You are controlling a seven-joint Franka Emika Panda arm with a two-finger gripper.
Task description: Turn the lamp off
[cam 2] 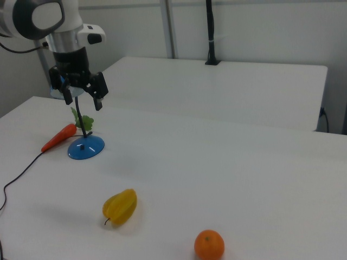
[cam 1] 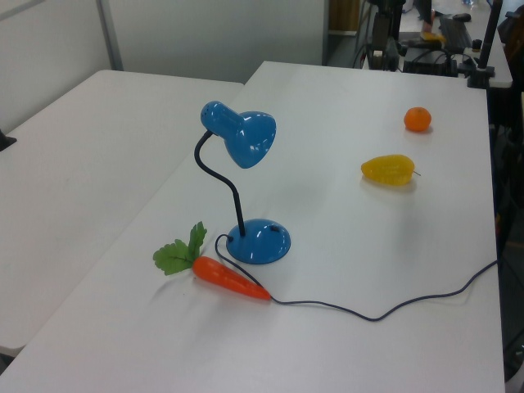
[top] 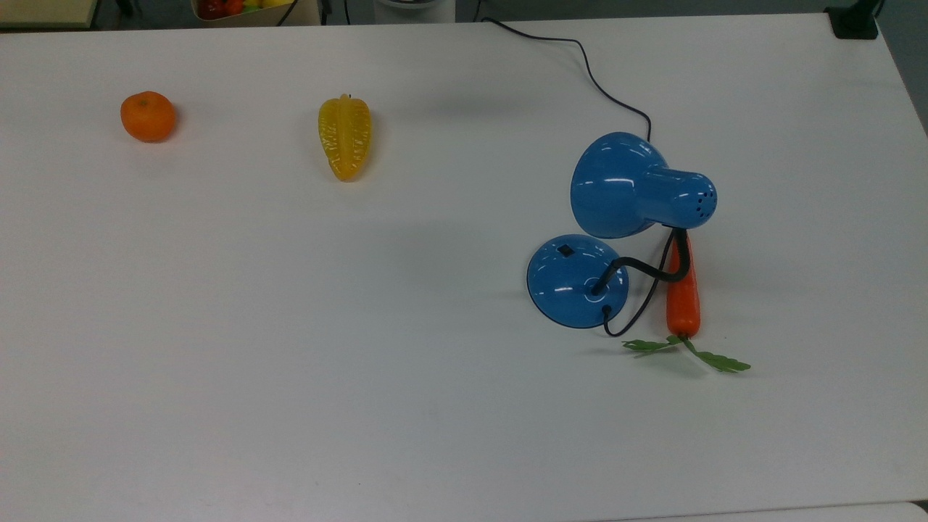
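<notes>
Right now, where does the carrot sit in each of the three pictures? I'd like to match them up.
Top view: the carrot lies at the right, leaves toward the bottom, just right of the lamp base.
Left view: lower left, the carrot lies below the lamp base, leaves pointing left.
Right view: far left, the carrot lies just left of the lamp base.
Shared landmark: the round blue lamp base beside it.

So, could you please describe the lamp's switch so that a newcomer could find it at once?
Start at the blue lamp on the white table, then drop down its black neck to the round blue base. The switch is the small black square on the dome, on the side away from the carrot.
</notes>
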